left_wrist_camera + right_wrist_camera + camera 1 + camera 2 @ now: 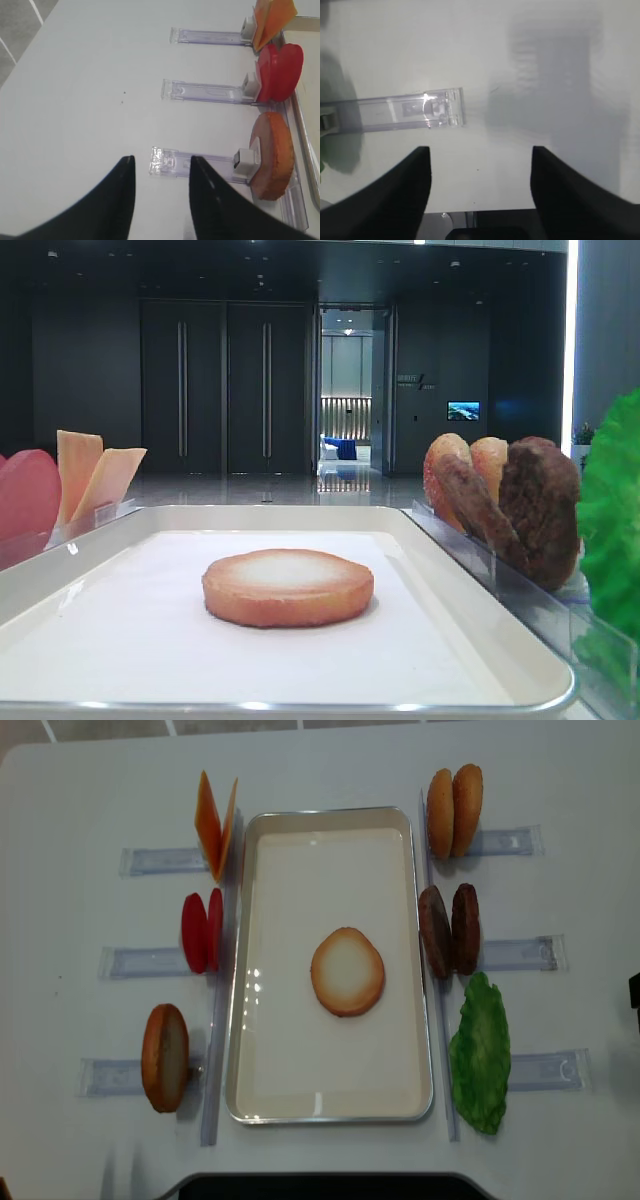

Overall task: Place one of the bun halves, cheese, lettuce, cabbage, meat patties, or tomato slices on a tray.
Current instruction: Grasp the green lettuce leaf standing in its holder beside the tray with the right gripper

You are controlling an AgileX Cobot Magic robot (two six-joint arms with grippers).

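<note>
One bun half (347,971) lies flat, pale face up, in the middle of the tray (330,1105). Left of the tray stand cheese (215,825), tomato slices (201,931) and another bun half (165,1057). On its right are two bun halves (454,811), meat patties (448,930) and lettuce (480,1053). No cabbage is in view. My left gripper (162,160) is open over bare table, short of the rack holding the bun half (272,155). My right gripper (481,150) is open and empty above white table, outside the lettuce's rack.
Clear plastic racks (520,952) stick out sideways from both long sides of the tray; one rack end (442,107) lies just ahead of my right gripper and another (167,161) sits behind my left fingertips. The table edge (30,37) runs along the left.
</note>
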